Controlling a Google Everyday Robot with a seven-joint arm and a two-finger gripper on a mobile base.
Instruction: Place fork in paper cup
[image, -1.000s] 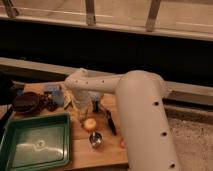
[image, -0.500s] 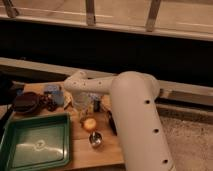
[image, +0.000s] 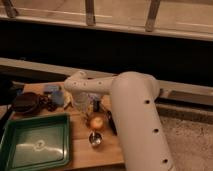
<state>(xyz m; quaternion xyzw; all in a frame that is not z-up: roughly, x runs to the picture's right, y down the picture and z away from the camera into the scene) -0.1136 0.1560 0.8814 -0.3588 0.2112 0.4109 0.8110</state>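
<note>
Jaws over table (image: 82, 150), paper cup (image: 96, 121) nearby

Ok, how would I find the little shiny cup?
Start at the big green tray on the wooden table. Just right of it, nearest the front edge, sits the little metal cup, in front of the jaws under the white arm. It alone is silvery; the orange thing sits behind it.

the paper cup (image: 96, 121) is small, round and orange. it stands upright, mouth up, on the wooden table (image: 80, 152), just behind the small metal cup (image: 95, 139). the fork is too unclear to locate. the gripper (image: 81, 101) hangs near the paper cup, behind-left.
</note>
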